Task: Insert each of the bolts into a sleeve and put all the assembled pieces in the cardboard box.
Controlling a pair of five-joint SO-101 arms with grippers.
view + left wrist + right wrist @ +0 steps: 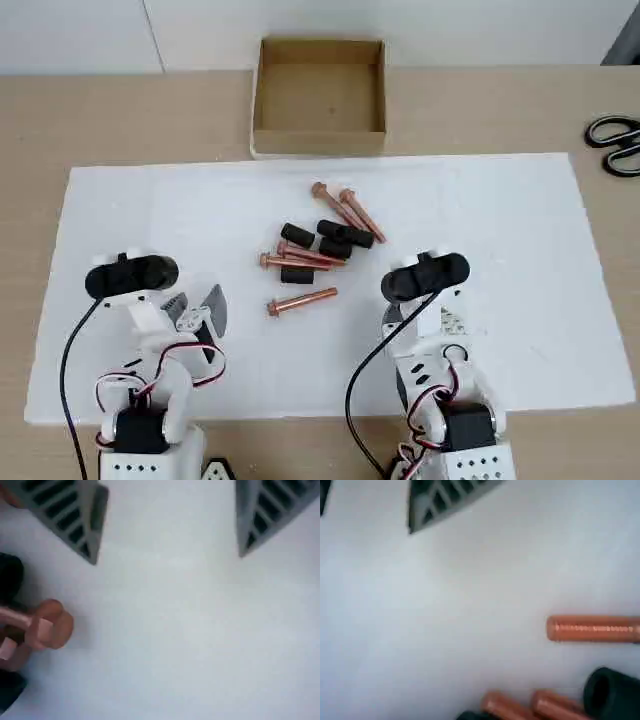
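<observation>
Bolts (302, 300) and sleeves (345, 233) lie loose on the white sheet (520, 250).
Left hand (167, 558) and right hand (366, 522) both spread above it.

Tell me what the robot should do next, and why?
Probably the left gripper should slide toward the lone bolt beside it. It is open and empty, that bolt lies apart from the pile, and the cardboard box holds nothing yet.
</observation>
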